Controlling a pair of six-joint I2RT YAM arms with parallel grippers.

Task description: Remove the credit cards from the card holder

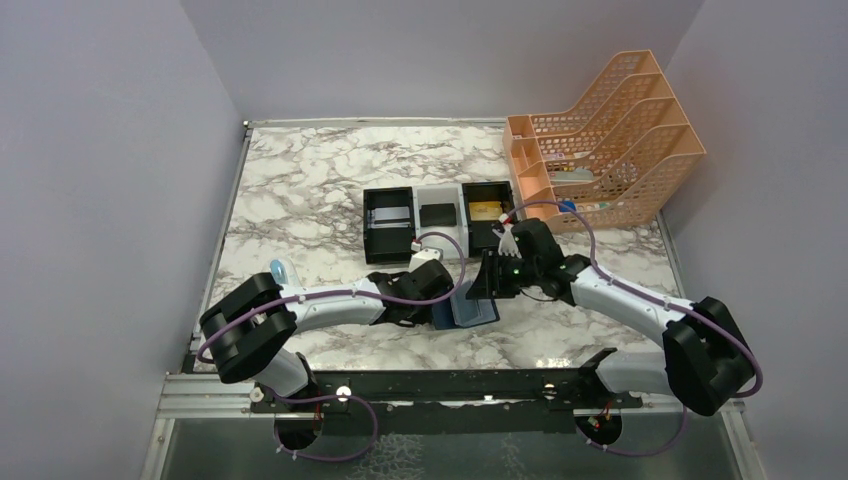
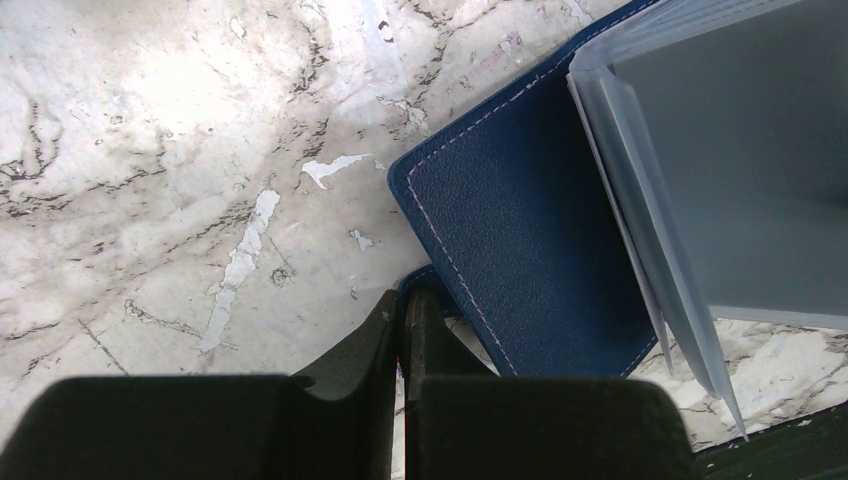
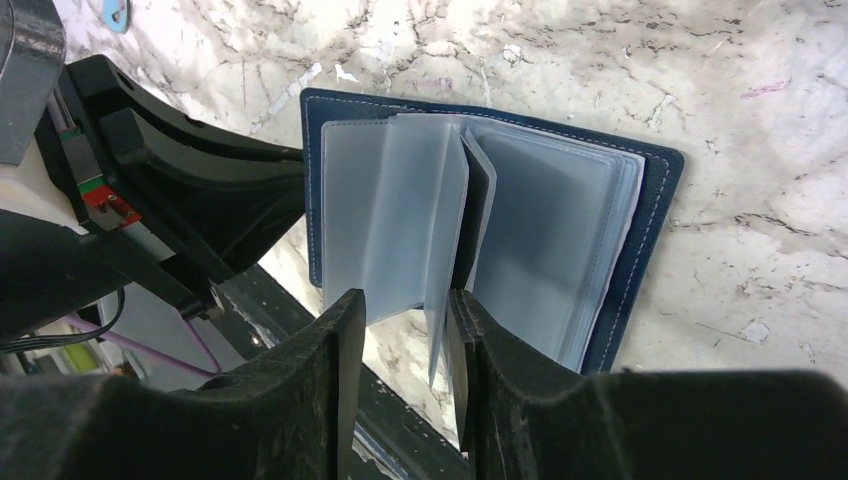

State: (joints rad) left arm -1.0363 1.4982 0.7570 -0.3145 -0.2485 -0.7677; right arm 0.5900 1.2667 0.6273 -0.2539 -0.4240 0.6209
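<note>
1. three credit cards lie outside the holder: a gold card [image 1: 487, 209] in the right-hand black tray [image 1: 470, 235], a black card [image 1: 438, 213] in the pale middle tray [image 1: 438, 193] and a silver-grey card in the left black tray. judged from that, part of the task is done.
2. the card holder [image 3: 655, 190] lies open on the marble table [image 1: 300, 190] between the two wrists, just in front of the trays, navy cover down and its clear pockets [image 3: 545, 220] fanned upward.
3. most pocket leaves in the right wrist view look pale and empty. a dark sliver [image 3: 480, 195] shows between two leaves; i cannot tell whether it is a card or a shadow. what is left, by my reading, is leafing through the pockets and drawing out whatever sits there.
4. the left gripper [image 2: 405, 305] is closed, fingers pressed together, its tips at the holder's small tab by the corner of the cover. whether the tab is pinched between them or only pressed down i cannot tell.
5. the left arm lies low across the table from its base towards the holder's left edge.
6. the right gripper [image 3: 405, 300] stands partly open, its fingers astride the near edge of a few pocket leaves, with a gap showing and nothing clamped.
7. the right arm bends in from the right, wrist tipped down over the holder.
</note>
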